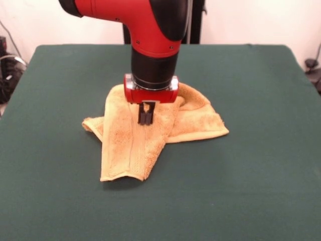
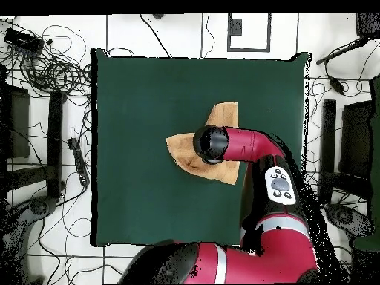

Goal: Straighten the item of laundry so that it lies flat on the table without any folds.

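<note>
Small yellow-orange terry-cloth towel (image 1: 150, 133) sits near the middle of the large rectangular table covered in plain dark green cloth (image 1: 261, 165), crumpled and folded, not flat. From the front, one long flap runs toward the near edge with a hemmed end and a woven band running along it; another flap spreads to the picture's right ending in a pointed corner, and a small corner pokes out on the left. Layers overlap in the middle, with a raised ridge at the back beside the arm. Pile looks soft and looped, table cloth smooth and matte. Red and black arm comes straight down over the centre of the towel; black two-finger gripper (image 1: 145, 116) under the red wrist block has its fingers close together, tips down at the cloth on the overlapped middle section, seemingly pinching the towel there, though the grasp itself is hard to see. Overhead, the arm's round black end covers the towel's (image 2: 223, 117) middle, with flaps sticking out around it in a rough triangle shape
</note>
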Controlling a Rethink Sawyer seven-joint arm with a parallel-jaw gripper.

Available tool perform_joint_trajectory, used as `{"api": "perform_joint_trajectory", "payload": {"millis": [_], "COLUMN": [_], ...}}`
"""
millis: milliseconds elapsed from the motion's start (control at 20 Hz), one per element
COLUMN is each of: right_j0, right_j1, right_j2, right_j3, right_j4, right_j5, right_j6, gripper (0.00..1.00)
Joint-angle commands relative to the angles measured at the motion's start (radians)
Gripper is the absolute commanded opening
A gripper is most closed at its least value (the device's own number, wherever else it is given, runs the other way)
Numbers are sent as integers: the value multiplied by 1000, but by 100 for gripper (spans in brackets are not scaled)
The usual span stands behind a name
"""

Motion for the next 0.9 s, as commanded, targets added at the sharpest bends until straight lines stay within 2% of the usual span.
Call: {"api": "perform_joint_trajectory", "payload": {"millis": [50,450,600,900], "right_j0": [26,36,36,30], "right_j1": [85,141,145,150], "right_j2": [106,114,114,133], "right_j3": [-43,-218,-232,-266], "right_j4": [26,40,51,30], "right_j5": [20,124,118,133], "right_j6": [85,52,75,26], "gripper": [0,0,0,0]}}
